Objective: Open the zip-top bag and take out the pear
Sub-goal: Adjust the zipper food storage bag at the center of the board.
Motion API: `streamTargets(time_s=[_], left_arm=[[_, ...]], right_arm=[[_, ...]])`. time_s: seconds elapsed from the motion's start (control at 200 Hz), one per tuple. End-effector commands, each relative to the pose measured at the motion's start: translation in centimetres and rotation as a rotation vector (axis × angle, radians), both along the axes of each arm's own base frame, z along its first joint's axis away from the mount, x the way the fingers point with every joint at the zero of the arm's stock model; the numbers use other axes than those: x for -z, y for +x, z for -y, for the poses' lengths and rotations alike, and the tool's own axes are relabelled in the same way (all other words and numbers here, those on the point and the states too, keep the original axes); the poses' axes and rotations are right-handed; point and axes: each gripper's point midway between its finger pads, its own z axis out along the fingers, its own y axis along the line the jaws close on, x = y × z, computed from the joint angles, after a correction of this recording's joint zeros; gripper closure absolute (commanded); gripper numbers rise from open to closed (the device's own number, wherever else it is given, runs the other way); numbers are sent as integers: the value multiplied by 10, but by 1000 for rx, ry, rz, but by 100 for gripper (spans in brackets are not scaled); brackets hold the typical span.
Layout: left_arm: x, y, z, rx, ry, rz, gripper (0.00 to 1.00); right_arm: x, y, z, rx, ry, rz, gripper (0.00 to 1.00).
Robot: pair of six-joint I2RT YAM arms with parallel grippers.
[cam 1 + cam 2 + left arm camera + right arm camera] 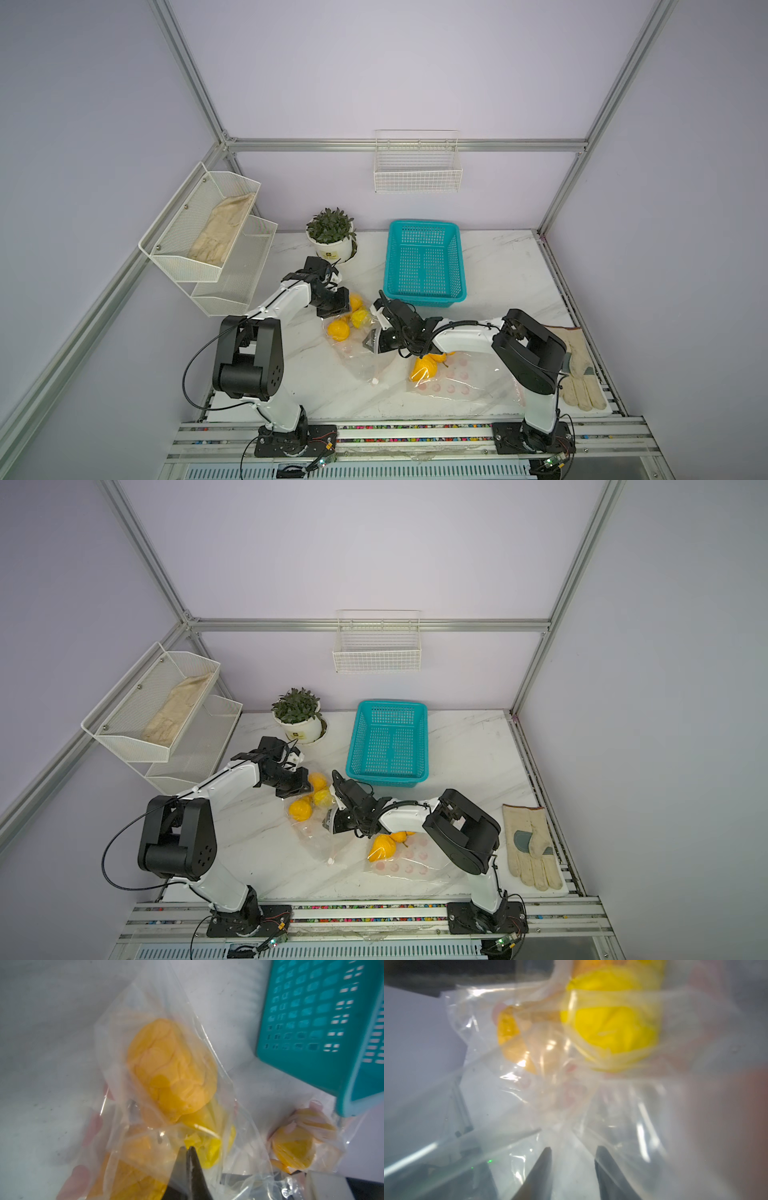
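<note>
On the surface (511,270) by the teal basket (424,262), we are seeing the left pincer (188,1149) pinching the zip-top bag (116,1047), the right pincer (573,1153) spread at its film, and yellow fruit (172,1070) inside blurring beyond naming.

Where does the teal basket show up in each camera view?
Both top views: teal basket mid-picture, beside the potted plant.
Left wrist: its wall fills a corner, past the clear bag of yellow fruit.
Right wrist: not in it.
Shared landmark: that bag, in all four views.
</note>
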Motion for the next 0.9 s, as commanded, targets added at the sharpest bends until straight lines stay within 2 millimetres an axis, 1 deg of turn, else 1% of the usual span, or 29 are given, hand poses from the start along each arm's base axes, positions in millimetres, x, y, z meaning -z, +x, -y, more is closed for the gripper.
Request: streamTargets(time_s=[0.0, 0.055, 0.095, 0.14, 0.205, 0.255, 0.31, 0.35, 0.405, 0.48, 0.495, 0.535, 0.585, 0.615, 0.665, 0.715, 0.76, 0.795, 0.805, 0.82, 0.895], left_arm=[[-44, 9, 23, 22, -166, 120, 100], [-51, 9, 26, 18, -206, 142, 100], [-53, 10, 27, 5, -250, 147, 100], [-51, 10, 25, -25, -283, 126, 100], [-38, 11, 9, -102, -240, 82, 100], [-29, 10, -4, -143, -175, 57, 100], [-23, 7, -14, -174, -122, 36, 99], [-21, 5, -17, -185, -100, 27, 99], [-24, 3, -18, -193, -97, 28, 100], [-40, 4, -10, -184, -145, 65, 100], [-43, 4, -8, -181, -153, 74, 100], [-50, 3, -4, -181, -174, 89, 100], [-57, 2, 0, -178, -209, 99, 100], [-59, 1, 3, -176, -235, 97, 100], [-64, -1, 8, -171, -272, 98, 100], [-66, -4, 10, -170, -292, 97, 100], [-65, -7, 11, -173, -297, 94, 100], [-61, -8, 11, -178, -293, 86, 100], [-69, -10, 11, -174, -296, 110, 100], [-70, -11, 10, -175, -295, 116, 100], [-65, -16, 11, -176, -297, 101, 100]], right_arm=[[-42, 3, -12, 23, 188, 68, 60], [-46, 11, -7, 94, 224, 87, 59], [-43, 17, -2, 154, 240, 85, 60], [-46, 22, 2, 199, 280, 107, 57], [-48, 28, 11, 274, 308, 121, 55], [-44, 35, 25, 352, 276, 130, 54], [-40, 40, 39, 423, 235, 137, 53], [-42, 41, 43, 445, 238, 147, 52], [-48, 39, 39, 432, 271, 136, 52], [-63, 30, 15, 329, 394, 99, 55], [-63, 26, 10, 308, 414, 81, 55], [-70, 20, -2, 261, 488, 53, 56], [-74, 15, -12, 224, 559, 31, 57], [-71, 14, -16, 223, 568, 10, 59], [-56, 18, -17, 254, 528, -20, 66], [-36, 25, -10, 324, 434, -38, 73], [-23, 30, -4, 366, 354, -36, 77], [-21, 32, -5, 366, 332, -19, 79], [-19, 33, -4, 369, 324, -17, 79], [-18, 34, -4, 376, 316, -15, 80], [-17, 39, -3, 401, 301, 8, 79]])
